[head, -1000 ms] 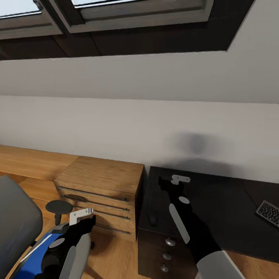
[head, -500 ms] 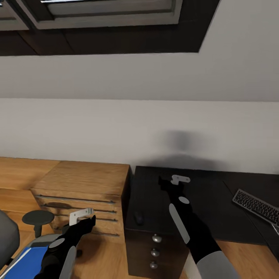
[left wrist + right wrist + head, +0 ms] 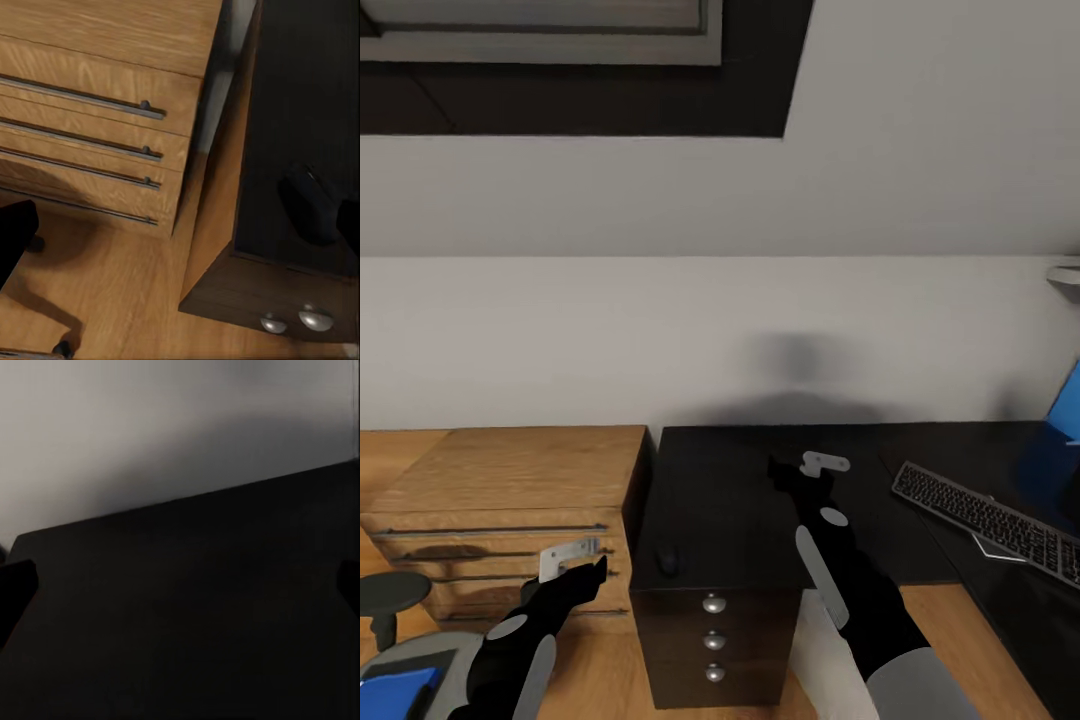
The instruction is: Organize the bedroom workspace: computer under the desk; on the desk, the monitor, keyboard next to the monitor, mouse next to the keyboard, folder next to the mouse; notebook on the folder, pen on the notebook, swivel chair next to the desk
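Here the long black table [image 3: 740,500] with three drawers and round silver knobs stands against the white wall, and a small dark mouse [image 3: 666,560] lies near its front left corner, above the drawer stack. The flat black keyboard [image 3: 990,522] with rows of small grey keys rests on the tabletop toward the right, set at a slant. At the right edge a bright blue flat shape [image 3: 1066,405] stands upright on the table. Just beside the table's left end sits a wooden chest [image 3: 500,500] with long bar handles. At the lower left corner, the grey swivel chair [image 3: 400,668] shows a round black armrest pad, with the bright blue folder [image 3: 388,690] lying on its seat.

The right end effector [image 3: 800,470] hovers over the tabletop; its wrist view shows dark fingertips at either edge, spread wide with nothing between them. The left end effector [image 3: 575,562] hangs in front of the chest, likewise spread wide and empty.
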